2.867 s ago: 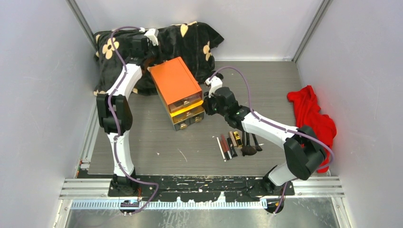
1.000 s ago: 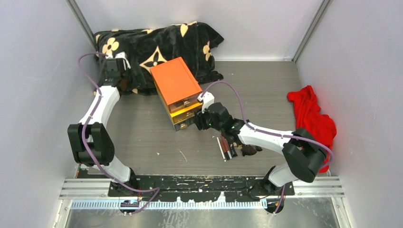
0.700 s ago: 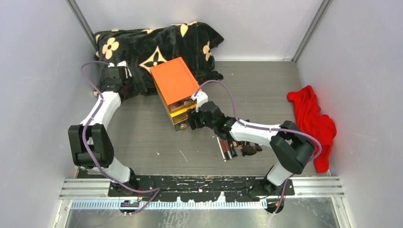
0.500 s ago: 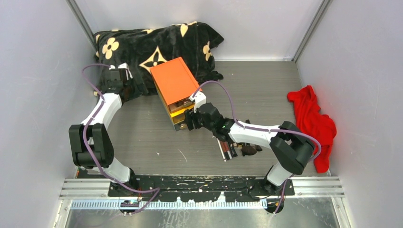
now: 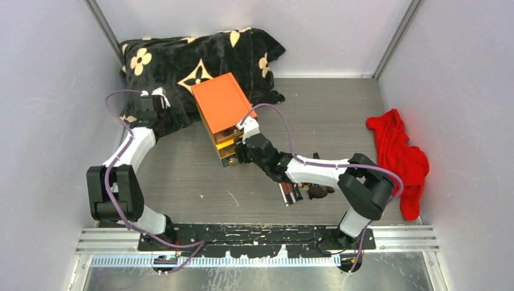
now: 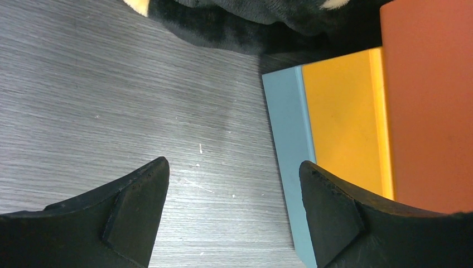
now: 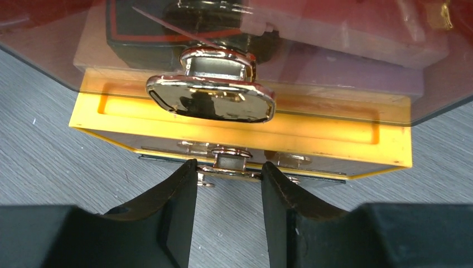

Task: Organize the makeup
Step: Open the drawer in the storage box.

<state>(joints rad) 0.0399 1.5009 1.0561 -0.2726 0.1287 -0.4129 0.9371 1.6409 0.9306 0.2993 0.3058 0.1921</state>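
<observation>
Loose makeup (image 5: 292,191), thin tubes and a dark fluffy brush (image 5: 317,191), lies on the table under my right forearm. The orange-topped box (image 5: 221,103) stands at centre. My right gripper (image 5: 238,151) is at its front. In the right wrist view, my right gripper (image 7: 228,168) is shut on the lower drawer's metal handle (image 7: 230,171), both fingers touching it. Above it is the upper drawer's shiny handle (image 7: 211,99), with a black item (image 7: 162,30) and a pink one (image 7: 346,33) behind the clear front. My left gripper (image 6: 234,173) is open over bare table beside the box's orange side (image 6: 343,123).
A black flowered blanket (image 5: 200,51) lies behind the box, its edge (image 6: 240,25) just past my left fingers. A red cloth (image 5: 397,148) is bunched at the right wall. White walls close in the table on three sides.
My right gripper slid a little left at the box's front, opened wider, then closed on the lower drawer handle. My left gripper came down from the blanket toward the box's left side.
</observation>
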